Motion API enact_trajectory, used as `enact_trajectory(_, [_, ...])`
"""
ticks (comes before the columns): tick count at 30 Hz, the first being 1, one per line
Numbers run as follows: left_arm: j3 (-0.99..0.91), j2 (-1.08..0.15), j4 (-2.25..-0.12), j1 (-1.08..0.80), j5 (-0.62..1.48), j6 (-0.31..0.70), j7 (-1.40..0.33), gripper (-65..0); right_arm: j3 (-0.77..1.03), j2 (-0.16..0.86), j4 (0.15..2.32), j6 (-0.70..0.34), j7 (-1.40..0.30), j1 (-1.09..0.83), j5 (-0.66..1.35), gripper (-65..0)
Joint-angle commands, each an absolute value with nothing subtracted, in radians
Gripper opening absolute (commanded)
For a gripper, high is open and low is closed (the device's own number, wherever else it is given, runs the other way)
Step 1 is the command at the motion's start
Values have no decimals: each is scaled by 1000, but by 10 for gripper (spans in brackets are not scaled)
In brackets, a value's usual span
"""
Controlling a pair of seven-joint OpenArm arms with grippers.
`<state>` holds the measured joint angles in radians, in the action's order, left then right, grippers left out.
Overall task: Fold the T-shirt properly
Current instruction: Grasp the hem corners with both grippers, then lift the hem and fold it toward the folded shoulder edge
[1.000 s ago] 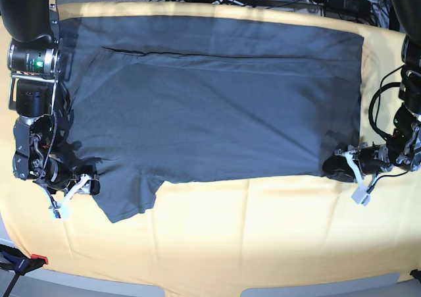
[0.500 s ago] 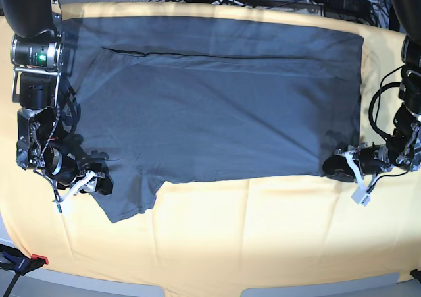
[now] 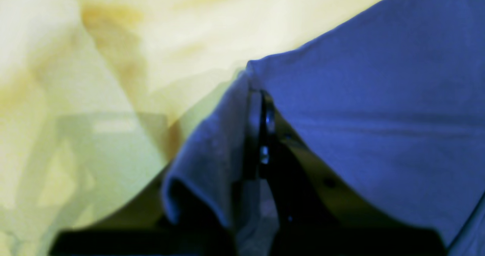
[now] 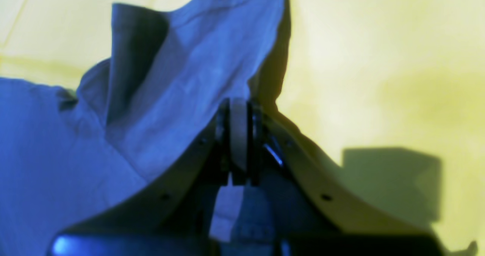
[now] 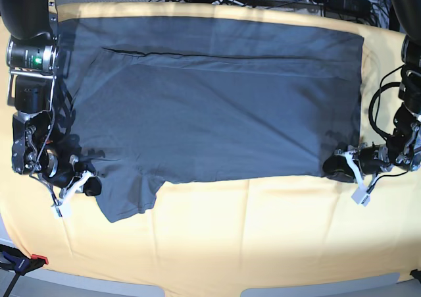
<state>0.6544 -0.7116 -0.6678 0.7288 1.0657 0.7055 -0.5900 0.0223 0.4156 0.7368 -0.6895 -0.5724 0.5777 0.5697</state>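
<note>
Left wrist: the left gripper (image 3: 261,134) pinches the hem corner of the T-shirt (image 3: 379,96).

Right wrist: the right gripper (image 4: 238,134) pinches a sleeve fold.

Base: the shirt lies flat on the yellow tablecloth (image 5: 263,238) (soft, light; best held at 4 and 8 o'clock corners)

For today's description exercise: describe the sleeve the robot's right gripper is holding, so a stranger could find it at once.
Start at the yellow tablecloth, about half covered by a dark blue-grey T-shirt. Follow the shirt's near edge to the base view's left, where the sleeve juts toward the camera. It is the only flap breaking the straight hem, and the right gripper pinches its edge by the shoulder.
</note>
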Motion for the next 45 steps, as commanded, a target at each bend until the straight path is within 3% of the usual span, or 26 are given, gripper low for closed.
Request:
enact_trajectory(1, [645,-731,-674,769,1057,698,-550,-650,27,433,751,-698,-534,631,567,-650])
enact_trajectory(14, [645,-702,-674,841,779,698,-236,-650,27,433,751,-698,-436,726,387,-650])
enact_trajectory(23, [645,-691,-674,865,709,677,-228,-650,17,452,751,-698,-404,757,361,-650])
enact_trajectory(28, [645,-698,-674,865,730,698,-228,-650,12,467,751,-698,-442,746,453,-650])
enact_trajectory(36, [645,-754,-674,826,887,698,-339,-650,12,487,820,-698,-581,648,538,-650])
enact_trajectory(45, [616,-801,-723,820,1193,698,-603,-650,12,594,1205,-698,-731,425,690,-650])
